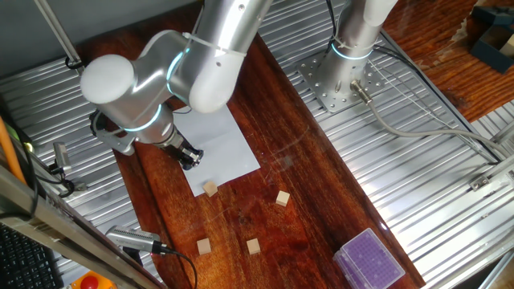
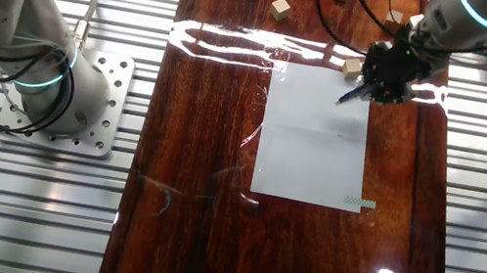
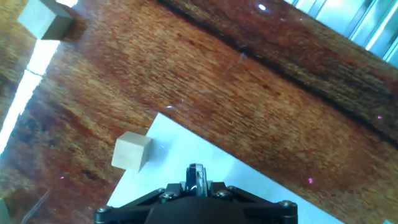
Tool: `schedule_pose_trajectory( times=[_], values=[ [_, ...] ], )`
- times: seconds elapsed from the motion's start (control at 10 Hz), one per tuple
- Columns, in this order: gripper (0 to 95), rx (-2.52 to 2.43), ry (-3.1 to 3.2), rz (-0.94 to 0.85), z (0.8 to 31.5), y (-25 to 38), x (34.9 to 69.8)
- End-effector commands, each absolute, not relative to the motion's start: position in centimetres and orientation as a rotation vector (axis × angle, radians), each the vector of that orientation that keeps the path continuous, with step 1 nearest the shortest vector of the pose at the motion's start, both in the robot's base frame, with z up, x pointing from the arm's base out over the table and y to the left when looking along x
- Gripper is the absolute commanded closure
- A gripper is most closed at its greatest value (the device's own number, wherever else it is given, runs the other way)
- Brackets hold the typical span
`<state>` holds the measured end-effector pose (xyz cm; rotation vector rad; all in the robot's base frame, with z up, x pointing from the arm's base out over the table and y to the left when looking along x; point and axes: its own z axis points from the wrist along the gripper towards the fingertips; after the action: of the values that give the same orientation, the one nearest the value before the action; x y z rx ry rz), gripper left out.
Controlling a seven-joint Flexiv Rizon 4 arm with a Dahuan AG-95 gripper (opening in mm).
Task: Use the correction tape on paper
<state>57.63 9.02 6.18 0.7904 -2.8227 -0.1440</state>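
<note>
Over the near corner of the paper (image 2: 313, 133) sat my claw (image 2: 371, 86), and it was clamped on the correction tape (image 2: 351, 94), whose dark tip poked out below the fingers and slanted down toward the sheet. From the other fixed view I could not tell whether that tip touched the paper or hung just above it. In the hand view the tape showed only as a thin dark sliver with a pale edge between the jaws, pointing out across the white corner.

Just beside that corner, on the bare wood, I had a wooden cube (image 3: 132, 151), close to the sheet's edge; whether it touched the edge I could not say. Another cube (image 3: 46, 18) lay well apart at the far top left of the hand view. In one fixed view I counted four cubes on the dark table (image 1: 305, 201), the nearest one at the paper's corner and the rest scattered beyond it. Farther along the same table stood a clear box with a purple top (image 1: 369, 261), well away from the paper. At the paper's opposite end I spotted a small patterned strip (image 2: 359, 203) on its corner.
</note>
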Motion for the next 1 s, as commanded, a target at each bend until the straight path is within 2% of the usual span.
schedule_pose_trajectory(
  times=[0.1, 1.0],
  values=[
    [95.0, 0.789, -2.819, -0.131, 6.1, 9.1, 57.8],
    [95.0, 0.833, -2.846, -0.1, 4.6, 6.6, 58.7]
  ],
)
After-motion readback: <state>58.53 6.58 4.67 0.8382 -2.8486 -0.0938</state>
